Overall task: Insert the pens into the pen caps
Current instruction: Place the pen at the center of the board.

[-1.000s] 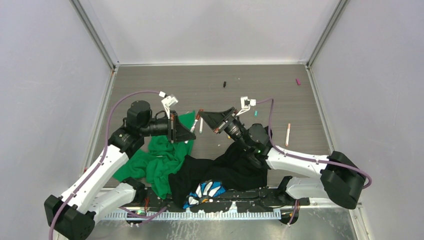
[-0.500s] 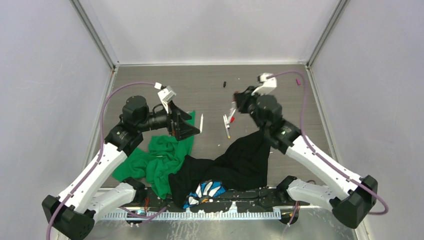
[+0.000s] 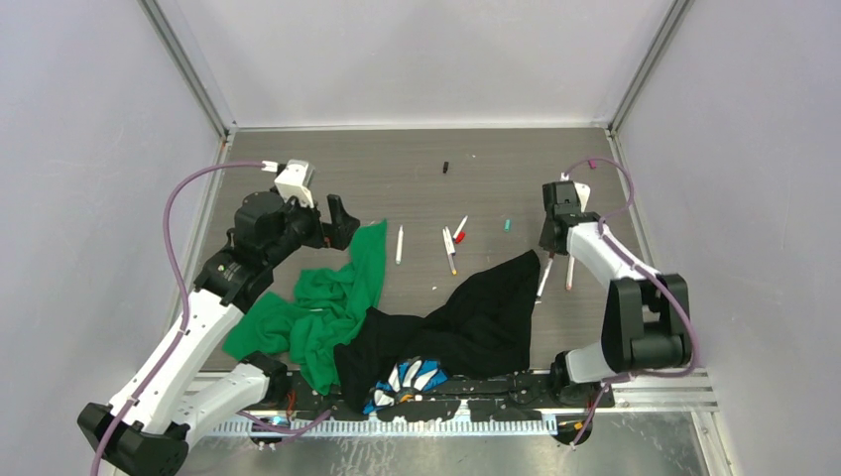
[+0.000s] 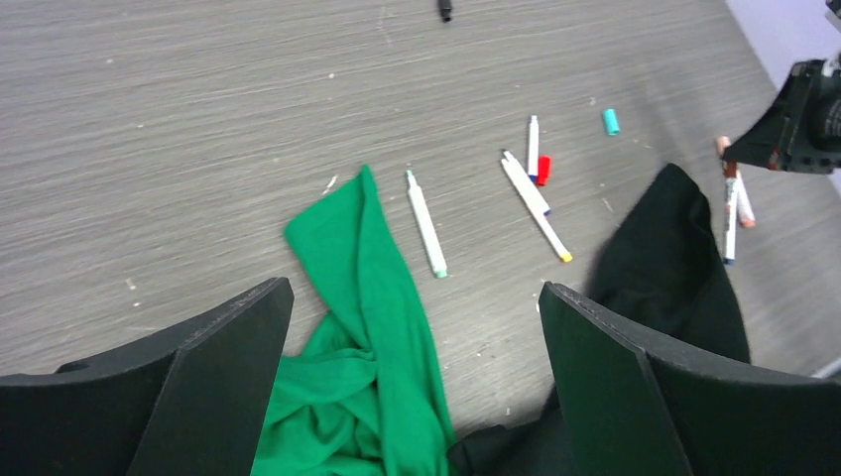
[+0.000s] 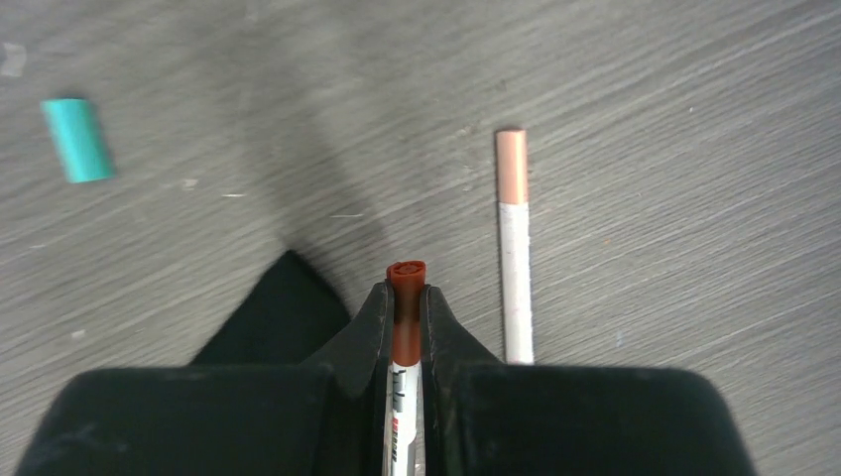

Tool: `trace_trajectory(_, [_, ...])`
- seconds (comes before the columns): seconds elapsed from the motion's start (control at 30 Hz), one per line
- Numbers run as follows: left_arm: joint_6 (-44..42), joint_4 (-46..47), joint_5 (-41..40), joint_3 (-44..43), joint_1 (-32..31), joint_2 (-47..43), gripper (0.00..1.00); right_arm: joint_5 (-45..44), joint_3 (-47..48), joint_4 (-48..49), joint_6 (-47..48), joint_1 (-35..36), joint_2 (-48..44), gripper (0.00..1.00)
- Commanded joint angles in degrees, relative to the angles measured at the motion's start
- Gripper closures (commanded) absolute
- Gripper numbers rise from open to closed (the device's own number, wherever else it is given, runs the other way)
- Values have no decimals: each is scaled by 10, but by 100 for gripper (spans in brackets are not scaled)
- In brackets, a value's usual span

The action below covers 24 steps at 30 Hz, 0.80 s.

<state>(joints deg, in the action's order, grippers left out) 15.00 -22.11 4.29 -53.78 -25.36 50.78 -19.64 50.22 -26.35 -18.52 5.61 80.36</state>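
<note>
From above, your left gripper hangs over the table at the far tip of the green cloth, jaws spread wide and empty. Your right gripper is on the right side, clamped on a pen that points back toward you, just beside the black cloth. A peach pen lies on the table just right of it. Mid-table you have four loose pens: a teal-tip pen, a yellow-tip pen and two blue-tip pens. A teal cap sits between them and the right gripper; a black cap lies farther back.

From your left wrist, both fingers stand far apart with nothing between them. The teal-tip pen lies just beside the green cloth. A red cap is at the near end of one blue-tip pen; on it or only touching, you cannot tell.

From your right wrist, the jaws pinch the pen just under its brown-red end. The peach pen lies parallel, close on the right, not touching. The teal cap is well apart at upper left.
</note>
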Motion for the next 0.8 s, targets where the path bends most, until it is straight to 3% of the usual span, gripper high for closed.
trace_trajectory(0.0, [-15, -2, -77, -18, 1, -9, 2, -11, 8, 10, 28, -31, 42, 99])
trace_trajectory(0.2, [-15, -1, -65, -17, 2, -5, 2, 25, 26, 42, 66, -53, 91, 98])
trace_trajectory(0.27, [-18, 0, -66, -17, 1, -4, 2, 23, 38, 40, 76, -53, 108, 80])
trace_trajectory(0.3, [-20, -2, -66, -17, 1, -3, 2, 21, 44, 38, 82, -53, 114, 62])
trace_trajectory(0.43, [-28, -3, -73, -17, 1, -6, 2, 32, 61, 28, 83, -54, 97, 33])
trace_trajectory(0.6, [-35, -8, -102, -17, 1, -7, 2, 148, 81, 24, 64, -38, 29, 31])
trace_trajectory(0.77, [-31, -5, -106, -14, 1, -5, 2, 180, 95, 14, 9, 109, 15, 39])
